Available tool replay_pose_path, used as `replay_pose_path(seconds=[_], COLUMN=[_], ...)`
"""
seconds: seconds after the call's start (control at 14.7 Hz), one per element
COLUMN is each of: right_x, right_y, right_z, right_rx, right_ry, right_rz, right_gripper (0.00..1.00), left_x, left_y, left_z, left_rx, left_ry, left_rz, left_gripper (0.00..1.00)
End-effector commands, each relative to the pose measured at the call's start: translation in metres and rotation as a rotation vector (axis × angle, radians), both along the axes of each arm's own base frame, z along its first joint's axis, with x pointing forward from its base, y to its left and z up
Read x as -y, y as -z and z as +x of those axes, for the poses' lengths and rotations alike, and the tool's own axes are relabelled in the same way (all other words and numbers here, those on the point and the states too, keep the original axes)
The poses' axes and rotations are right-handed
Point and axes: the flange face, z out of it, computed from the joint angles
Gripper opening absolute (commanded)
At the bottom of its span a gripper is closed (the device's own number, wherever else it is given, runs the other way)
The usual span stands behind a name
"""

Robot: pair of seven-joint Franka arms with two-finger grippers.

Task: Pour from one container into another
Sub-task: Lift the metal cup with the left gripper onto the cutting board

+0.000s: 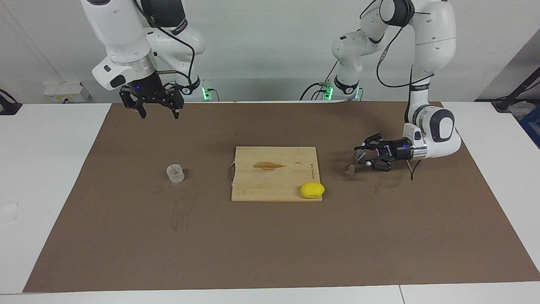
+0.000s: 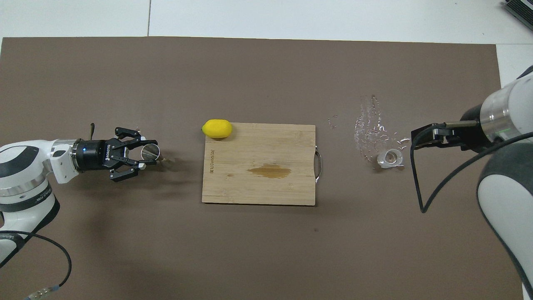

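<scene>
My left gripper [image 1: 362,158] holds the jigger [image 1: 351,165] aloft beside the board [image 1: 274,174]; right gripper [image 1: 159,110] waits wide; glass [image 1: 175,174] untouched, pouring undone.

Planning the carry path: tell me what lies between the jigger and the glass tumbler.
The wooden cutting board, a lemon at its corner, lies between the jigger in the left gripper and the glass tumbler, clearest overhead.
</scene>
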Motion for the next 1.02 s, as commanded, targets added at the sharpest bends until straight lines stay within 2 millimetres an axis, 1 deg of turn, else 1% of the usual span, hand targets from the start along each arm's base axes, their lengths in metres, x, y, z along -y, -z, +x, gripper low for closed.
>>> replay_pose_path(seconds=[0.0,0.14,0.2,0.27,0.34,0.48,0.61,0.68,0.82,0.95], right_x=[0.004,0.004,0.004,0.004,0.004,0.004,0.004,0.004,0.004,0.004], right_y=[-0.002,-0.002,-0.002,-0.002,-0.002,-0.002,-0.002,-0.002,-0.002,-0.002], right_z=[-0.006,-0.006,-0.006,-0.006,-0.006,-0.006,-0.006,-0.006,-0.006,-0.006], right_rx=[-0.003,-0.003,-0.003,-0.003,-0.003,-0.003,-0.003,-0.003,-0.004,-0.003], right_ry=[-0.013,-0.013,-0.013,-0.013,-0.013,-0.013,-0.013,-0.013,-0.012,-0.013], right_rz=[0.027,0.027,0.027,0.027,0.027,0.027,0.027,0.027,0.028,0.027], right_gripper=[1.00,1.00,1.00,1.00,1.00,1.00,1.00,1.00,1.00,1.00], left_x=[0.021,0.043,0.058,0.073,0.091,0.128,0.160,0.179,0.222,0.256], left_y=[-0.018,-0.016,-0.014,-0.017,-0.019,-0.025,-0.024,-0.023,-0.025,-0.022], left_z=[-0.017,-0.023,-0.027,-0.031,-0.036,-0.039,-0.039,-0.042,-0.049,-0.060], left_rx=[-0.063,-0.095,-0.111,-0.126,-0.136,-0.134,-0.142,-0.148,-0.166,-0.178], left_ry=[-0.003,-0.019,-0.027,-0.032,-0.037,-0.069,-0.097,-0.107,-0.135,-0.153], left_rz=[-0.031,-0.056,-0.073,-0.093,-0.105,-0.108,-0.101,-0.096,-0.122,-0.113], left_gripper=[0.12,0.12,0.12,0.12,0.12,0.12,0.12,0.12,0.13,0.14])
